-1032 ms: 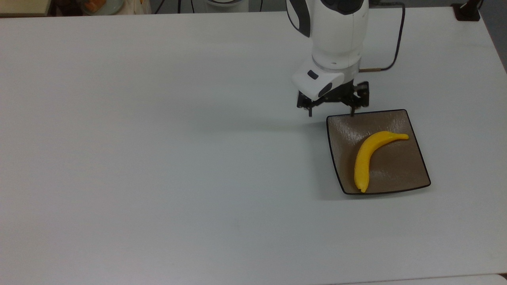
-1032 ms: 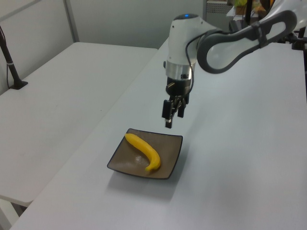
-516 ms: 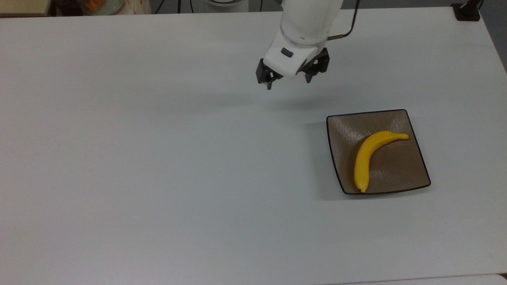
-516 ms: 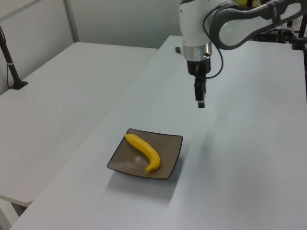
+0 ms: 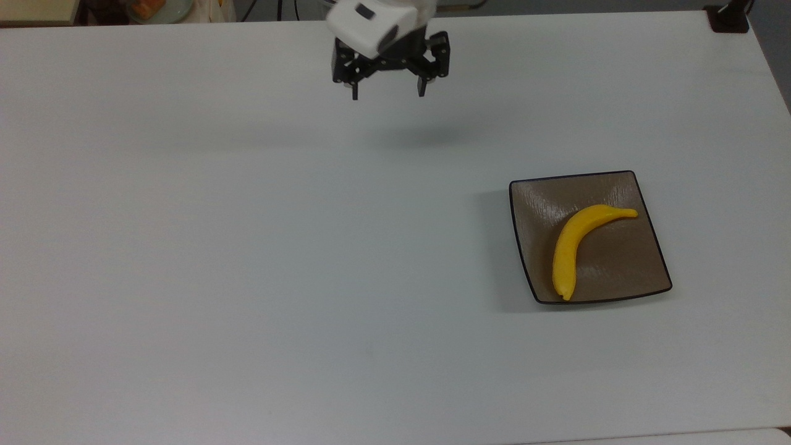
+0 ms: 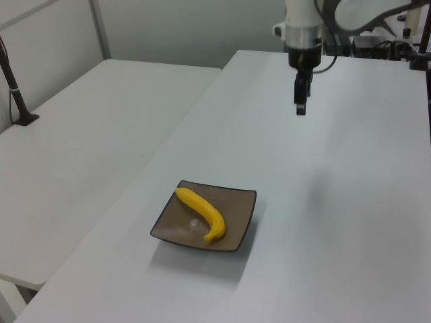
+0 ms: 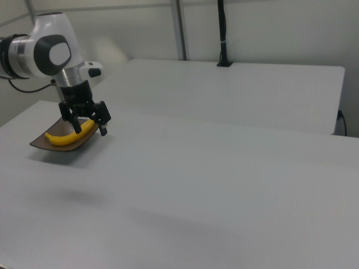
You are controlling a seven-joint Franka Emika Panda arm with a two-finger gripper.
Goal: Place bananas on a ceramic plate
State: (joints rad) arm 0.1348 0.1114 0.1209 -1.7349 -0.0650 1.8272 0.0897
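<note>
A bright yellow curved banana (image 5: 571, 247) lies diagonally in the dished centre of the square brown plate (image 5: 621, 262), at the top view's right. My gripper (image 5: 388, 94) hangs open and empty above the table's far edge, well up and to the top view's left of the plate. The left view has the gripper (image 6: 300, 108) high over the far part of the table, with the banana (image 6: 202, 212) and plate (image 6: 239, 202) near the front. Seen from the right view, the gripper (image 7: 90, 130) hangs in front of the banana (image 7: 63, 137) and plate (image 7: 38, 142).
The white table (image 5: 247, 247) is bare around the plate. A black stand base (image 5: 729, 18) sits at its far right corner in the top view. A second white table (image 6: 87, 121) with a black pole (image 6: 13, 81) adjoins in the left view.
The gripper has risen and pulled away from the plate's far edge toward the top view's upper left, still open. The banana and plate have not moved.
</note>
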